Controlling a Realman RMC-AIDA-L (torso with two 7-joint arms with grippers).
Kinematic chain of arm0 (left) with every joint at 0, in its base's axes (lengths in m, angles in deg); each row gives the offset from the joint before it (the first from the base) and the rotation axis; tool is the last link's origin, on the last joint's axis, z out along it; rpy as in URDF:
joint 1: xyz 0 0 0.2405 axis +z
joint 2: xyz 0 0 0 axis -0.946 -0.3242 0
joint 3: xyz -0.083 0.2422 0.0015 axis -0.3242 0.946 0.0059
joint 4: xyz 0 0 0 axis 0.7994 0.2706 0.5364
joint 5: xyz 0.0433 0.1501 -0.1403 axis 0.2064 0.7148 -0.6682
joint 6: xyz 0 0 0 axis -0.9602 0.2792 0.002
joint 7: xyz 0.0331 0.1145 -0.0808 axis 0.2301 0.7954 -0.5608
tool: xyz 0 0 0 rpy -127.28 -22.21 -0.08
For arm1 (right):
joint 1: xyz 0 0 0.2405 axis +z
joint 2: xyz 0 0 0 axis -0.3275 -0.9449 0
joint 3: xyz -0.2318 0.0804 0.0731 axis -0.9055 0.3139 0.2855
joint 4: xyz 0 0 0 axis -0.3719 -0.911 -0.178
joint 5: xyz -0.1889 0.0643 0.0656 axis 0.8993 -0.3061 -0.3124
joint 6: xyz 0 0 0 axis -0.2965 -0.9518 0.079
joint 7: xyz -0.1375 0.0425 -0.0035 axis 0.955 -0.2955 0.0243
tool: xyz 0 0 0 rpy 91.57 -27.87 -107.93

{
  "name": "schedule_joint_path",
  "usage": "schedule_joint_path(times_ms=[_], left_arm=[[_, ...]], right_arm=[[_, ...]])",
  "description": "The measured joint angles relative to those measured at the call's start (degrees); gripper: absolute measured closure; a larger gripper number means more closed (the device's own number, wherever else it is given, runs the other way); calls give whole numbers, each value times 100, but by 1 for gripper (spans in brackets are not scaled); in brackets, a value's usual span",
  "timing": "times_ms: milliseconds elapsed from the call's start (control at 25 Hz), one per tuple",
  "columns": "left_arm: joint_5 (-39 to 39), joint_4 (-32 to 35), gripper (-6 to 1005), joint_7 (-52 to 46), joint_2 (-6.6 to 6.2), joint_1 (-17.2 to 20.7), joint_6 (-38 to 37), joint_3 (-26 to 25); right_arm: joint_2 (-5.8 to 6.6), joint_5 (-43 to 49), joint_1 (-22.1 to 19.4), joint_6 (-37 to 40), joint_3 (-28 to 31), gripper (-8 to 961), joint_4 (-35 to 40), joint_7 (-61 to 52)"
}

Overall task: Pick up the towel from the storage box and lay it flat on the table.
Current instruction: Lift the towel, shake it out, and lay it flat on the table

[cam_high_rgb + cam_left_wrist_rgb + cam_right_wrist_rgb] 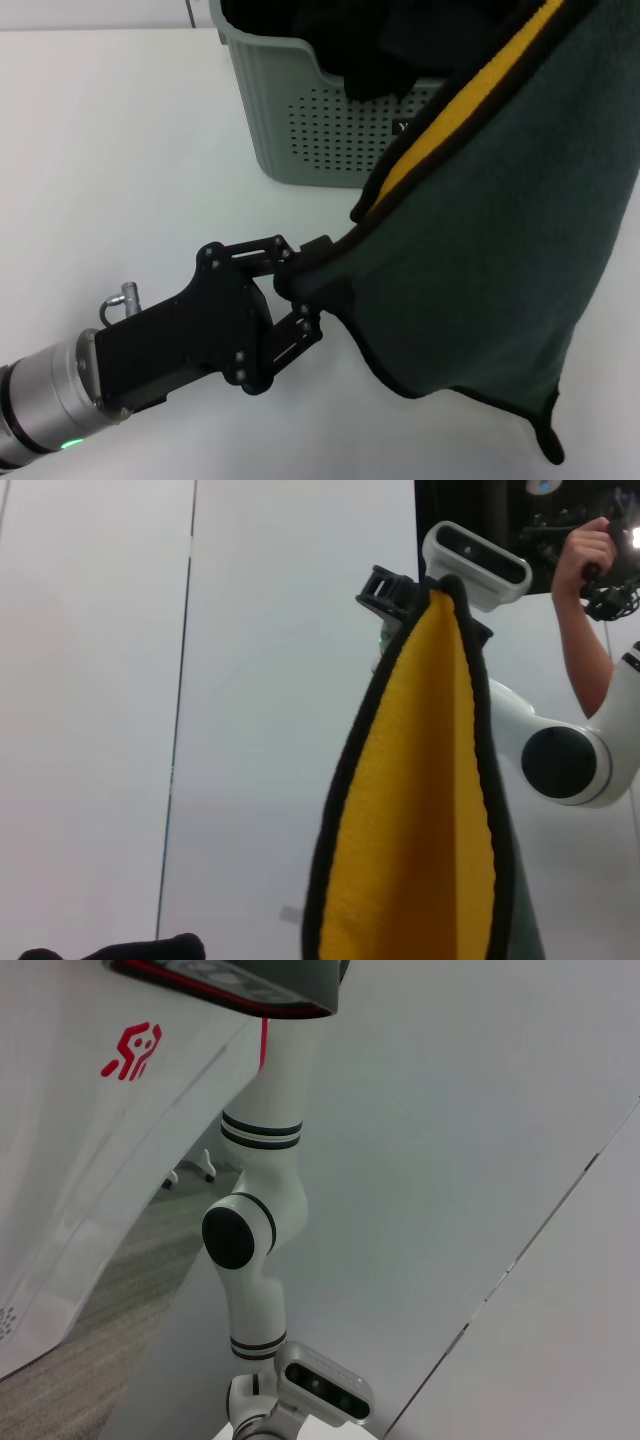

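The towel [500, 240] is out of the box [300, 130] and hangs in the air over the table [110, 150]; spreading it flat is still to do. The left gripper [290, 290] has its jaws part open around one dark edge, the cloth running from them up and away to a higher hold, its long axis slanted, yellow side folded in. The right gripper is visible, holding the towel's top

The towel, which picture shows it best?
The head view: the towel hangs big and grey-green, one edge between the left gripper's part open jaws, beside the storage box. The left wrist view shows only its yellow side. The right wrist view shows none of it.
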Motion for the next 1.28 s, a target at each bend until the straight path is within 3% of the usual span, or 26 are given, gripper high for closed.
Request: schedule_joint_path(times_ms=[720, 1280], left_arm=[[9, -21, 692, 0, -25, 14, 1, 0], [12, -19, 826, 34, 28, -62, 258, 28]], right_arm=[[39, 12, -17, -1, 97, 953, 0, 9], [-21, -12, 18, -1, 95, 953, 9, 18]])
